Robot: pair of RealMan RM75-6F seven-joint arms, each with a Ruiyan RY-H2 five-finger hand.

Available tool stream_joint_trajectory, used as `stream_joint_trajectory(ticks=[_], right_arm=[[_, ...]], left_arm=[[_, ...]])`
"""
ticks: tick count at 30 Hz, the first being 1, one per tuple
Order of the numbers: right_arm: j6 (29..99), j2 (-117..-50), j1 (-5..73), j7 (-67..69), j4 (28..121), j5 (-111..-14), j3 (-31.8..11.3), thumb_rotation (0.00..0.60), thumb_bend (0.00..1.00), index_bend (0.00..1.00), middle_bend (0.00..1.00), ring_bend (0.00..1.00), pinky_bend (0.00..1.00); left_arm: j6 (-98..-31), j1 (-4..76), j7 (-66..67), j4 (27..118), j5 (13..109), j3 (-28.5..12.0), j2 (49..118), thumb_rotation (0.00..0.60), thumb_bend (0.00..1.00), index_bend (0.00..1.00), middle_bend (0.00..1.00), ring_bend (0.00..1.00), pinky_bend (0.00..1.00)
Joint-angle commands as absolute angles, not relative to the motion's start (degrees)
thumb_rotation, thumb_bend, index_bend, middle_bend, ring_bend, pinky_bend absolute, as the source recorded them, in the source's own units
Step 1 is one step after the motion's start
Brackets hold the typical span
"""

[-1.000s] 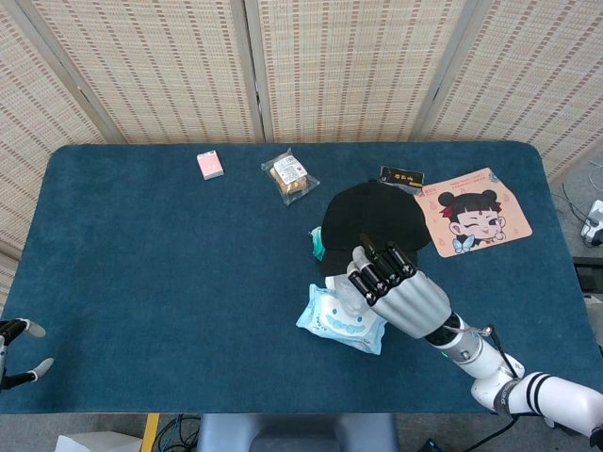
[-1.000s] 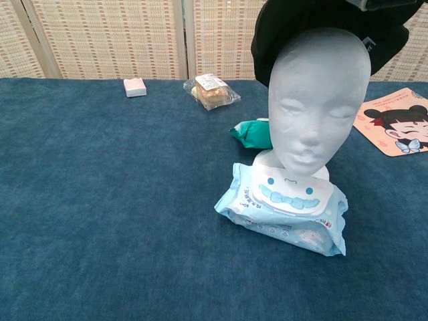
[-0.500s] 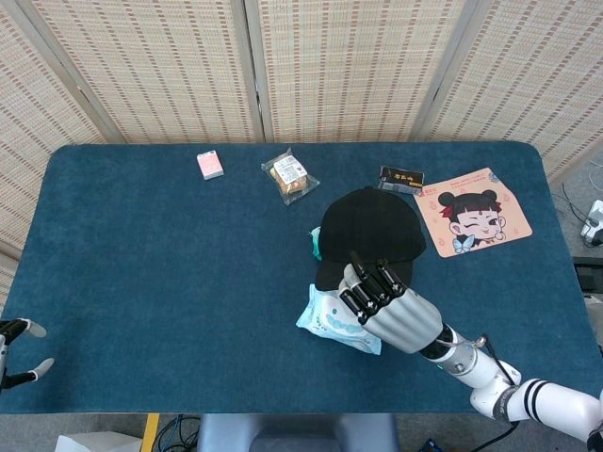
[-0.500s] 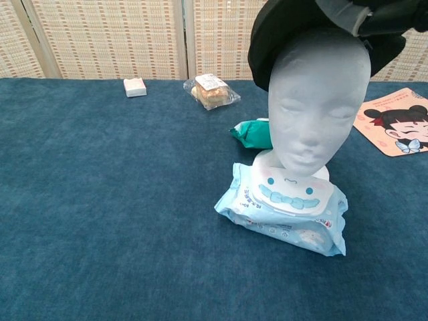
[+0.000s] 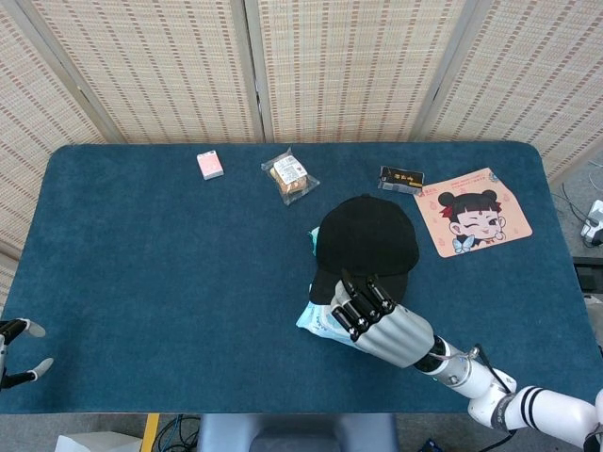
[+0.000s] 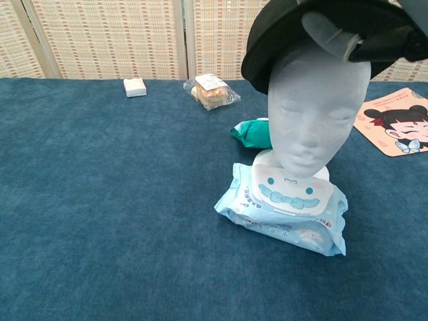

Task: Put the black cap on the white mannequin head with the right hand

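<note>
The black cap (image 6: 321, 33) sits over the crown of the white mannequin head (image 6: 317, 114), brim forward (it looks high on the crown and not yet squared), as the right hand (image 5: 372, 311) grips the brim from the front. The head stands just behind a blue wipes pack (image 6: 284, 210). The job appears nearly done: settling the cap and letting go remain. The left hand (image 5: 14, 353), at the table's near corner, holds nothing, fingers spread.
</note>
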State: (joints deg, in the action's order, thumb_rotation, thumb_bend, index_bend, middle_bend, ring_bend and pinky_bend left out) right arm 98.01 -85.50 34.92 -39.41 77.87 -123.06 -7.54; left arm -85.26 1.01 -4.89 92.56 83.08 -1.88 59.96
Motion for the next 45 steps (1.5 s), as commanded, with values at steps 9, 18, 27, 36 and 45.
stream_joint_trajectory(ticks=[9,18,27,36,45], right_arm=[[97.09,-86.54,33.90,-39.57,76.83,-124.15,-6.70,0.600,0.47,0.67,0.51,0.30,0.52],[97.62,-87.17,32.76,-39.64,75.58,-125.61,-5.78,0.600,0.47,0.67,0.51,0.30,0.52],[98.89,-88.73,31.45,-38.21,72.75,-126.38,-4.63,0.600,0.47,0.67,0.51,0.30,0.52],[99.15,-90.33,30.70,-37.17,70.72,-126.67,-3.76,0.600,0.47,0.67,0.51,0.30,0.52],[99.11,-91.30,29.55,-37.35,69.90,-126.90,-2.75,0.600,0.47,0.67,0.51,0.30,0.52]], left_arm=[[-85.27,0.99,-4.83,92.60,83.07,-1.87,59.97,0.600,0.12,0.47,0.45,0.35,0.54],[-85.29,0.98,-4.58,92.66,83.14,-1.81,59.99,0.600,0.12,0.47,0.45,0.35,0.54],[-85.20,1.01,-4.19,92.70,83.17,-1.74,60.14,0.600,0.12,0.47,0.45,0.35,0.54],[-85.05,1.08,-4.15,92.72,83.08,-1.76,60.11,0.600,0.12,0.47,0.45,0.35,0.54],[-85.10,1.07,-4.18,92.64,83.13,-1.75,60.16,0.600,0.12,0.47,0.45,0.35,0.54]])
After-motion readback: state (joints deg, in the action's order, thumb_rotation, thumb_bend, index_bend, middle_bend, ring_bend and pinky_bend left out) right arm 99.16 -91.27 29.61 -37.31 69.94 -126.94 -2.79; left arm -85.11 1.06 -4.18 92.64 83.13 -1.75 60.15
